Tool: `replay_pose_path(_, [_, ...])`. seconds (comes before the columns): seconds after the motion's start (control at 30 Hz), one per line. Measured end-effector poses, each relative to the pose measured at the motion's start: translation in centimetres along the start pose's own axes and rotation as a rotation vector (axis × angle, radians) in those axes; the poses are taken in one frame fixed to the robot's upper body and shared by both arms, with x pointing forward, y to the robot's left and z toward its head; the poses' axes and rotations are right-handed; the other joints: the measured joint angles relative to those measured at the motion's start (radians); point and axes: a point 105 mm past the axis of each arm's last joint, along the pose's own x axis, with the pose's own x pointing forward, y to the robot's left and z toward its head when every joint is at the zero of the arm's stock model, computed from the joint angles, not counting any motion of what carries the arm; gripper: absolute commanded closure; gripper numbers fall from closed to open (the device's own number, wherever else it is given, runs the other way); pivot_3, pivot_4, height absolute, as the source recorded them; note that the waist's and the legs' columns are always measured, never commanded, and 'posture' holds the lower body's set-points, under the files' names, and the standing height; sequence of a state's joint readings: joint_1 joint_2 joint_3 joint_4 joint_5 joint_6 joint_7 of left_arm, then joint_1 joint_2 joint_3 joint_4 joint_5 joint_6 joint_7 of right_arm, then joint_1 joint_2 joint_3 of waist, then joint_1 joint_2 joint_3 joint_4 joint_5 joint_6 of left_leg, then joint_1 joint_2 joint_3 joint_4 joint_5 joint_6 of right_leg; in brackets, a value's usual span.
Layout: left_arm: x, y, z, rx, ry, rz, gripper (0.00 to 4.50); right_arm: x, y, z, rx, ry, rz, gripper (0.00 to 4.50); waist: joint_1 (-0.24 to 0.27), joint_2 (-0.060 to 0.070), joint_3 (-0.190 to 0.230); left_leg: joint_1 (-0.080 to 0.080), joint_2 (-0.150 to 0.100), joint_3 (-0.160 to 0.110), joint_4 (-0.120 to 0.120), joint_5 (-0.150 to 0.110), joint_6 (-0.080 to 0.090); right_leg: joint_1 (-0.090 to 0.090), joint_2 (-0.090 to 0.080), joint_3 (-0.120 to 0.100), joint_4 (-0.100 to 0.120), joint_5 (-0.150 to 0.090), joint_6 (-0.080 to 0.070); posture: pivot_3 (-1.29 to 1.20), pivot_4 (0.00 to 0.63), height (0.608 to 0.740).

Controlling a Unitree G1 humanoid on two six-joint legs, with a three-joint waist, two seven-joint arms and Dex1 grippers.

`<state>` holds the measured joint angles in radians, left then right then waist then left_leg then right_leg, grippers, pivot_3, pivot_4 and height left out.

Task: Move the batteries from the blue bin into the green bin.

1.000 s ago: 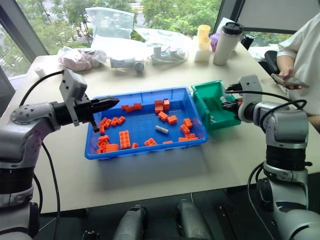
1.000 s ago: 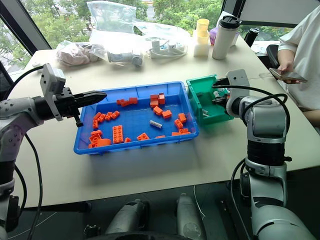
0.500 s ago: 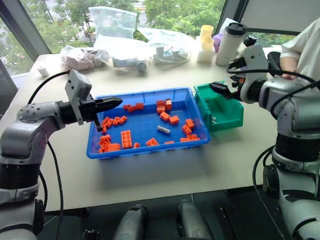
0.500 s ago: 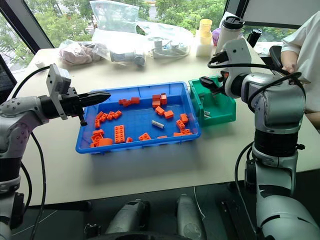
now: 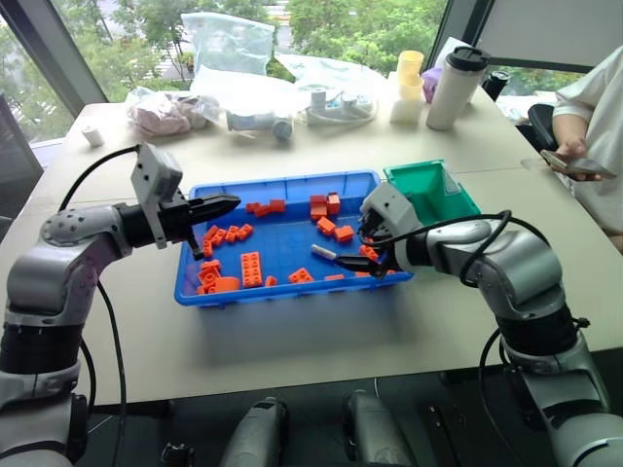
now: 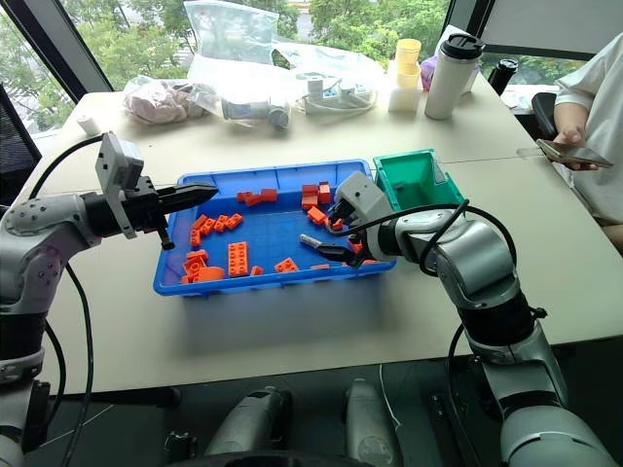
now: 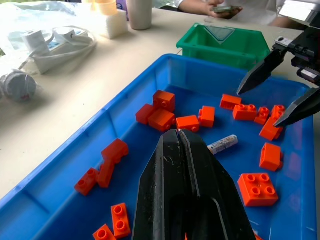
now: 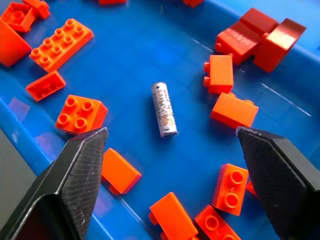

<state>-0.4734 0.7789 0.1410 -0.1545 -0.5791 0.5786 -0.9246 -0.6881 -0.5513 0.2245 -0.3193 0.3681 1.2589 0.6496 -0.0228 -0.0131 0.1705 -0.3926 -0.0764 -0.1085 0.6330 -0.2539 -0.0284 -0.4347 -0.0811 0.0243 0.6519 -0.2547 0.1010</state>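
One silver-grey battery [image 8: 164, 109] lies flat on the floor of the blue bin [image 5: 292, 292], right of its middle, among orange bricks. My right gripper [image 5: 358, 248] hangs open just above that battery, one finger on either side of it and touching nothing. The green bin [image 5: 428, 190] stands against the blue bin's right end, behind the right wrist. Over the blue bin's far left corner my left gripper [image 5: 232, 202] hovers, shut and holding nothing, pointing toward the middle.
Several orange bricks [image 5: 243, 269] are scattered over the blue bin's floor, some close around the battery. At the back of the table lie plastic bags [image 5: 229, 44], a power strip [image 5: 336, 100] and a tumbler [image 5: 455, 86]. A person with a phone [image 5: 574, 165] sits at the right.
My right gripper opened at the green bin, then swung left across to the blue bin, over the battery. The left gripper kept its place. The camera view shifted slightly.
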Motion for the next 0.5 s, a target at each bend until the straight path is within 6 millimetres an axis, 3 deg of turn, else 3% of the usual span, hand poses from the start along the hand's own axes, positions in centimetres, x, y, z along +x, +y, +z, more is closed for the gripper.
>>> replay_pose_path(0.13, [-0.3, -0.2, -0.3, -0.005, 0.007, 0.014, 4.50, 2.1, 0.1, -1.0, 0.009, 0.022, 0.032, 0.26, 0.002, 0.000, 0.000, 0.000, 0.000, 0.000, 0.000, 0.000, 0.000, 0.000, 0.000, 0.000, 0.000, 0.000, 0.000, 0.00, 0.150, 0.740])
replay_pose_path(0.37, [-1.0, -1.2, -0.3, 0.009, 0.027, -0.002, 4.50, 4.7, 0.3, -0.6, -0.033, 0.013, 0.073, 0.26, 0.002, -0.001, 0.000, 0.000, 0.000, 0.000, 0.000, 0.000, 0.000, 0.000, 0.000, 0.000, 0.000, 0.000, 0.000, 0.00, 0.150, 0.740])
replay_pose_path(0.47, [-1.1, -1.8, -0.8, 0.001, 0.045, -0.016, 4.50, 5.1, 0.3, -0.3, -0.077, 0.008, 0.078, 1.11, 0.002, -0.001, 0.000, 0.001, 0.000, 0.000, 0.000, 0.000, 0.000, 0.001, 0.001, 0.000, 0.000, 0.000, 0.000, 0.00, 0.150, 0.740])
replay_pose_path(0.5, [-1.1, -1.8, -0.9, -0.002, 0.047, -0.017, 4.50, 5.2, 0.3, -0.2, -0.099, 0.008, 0.078, 1.60, 0.002, -0.001, 0.000, 0.001, 0.000, -0.001, 0.000, 0.000, 0.000, 0.001, 0.001, 0.000, 0.000, 0.000, 0.000, 0.00, 0.150, 0.740])
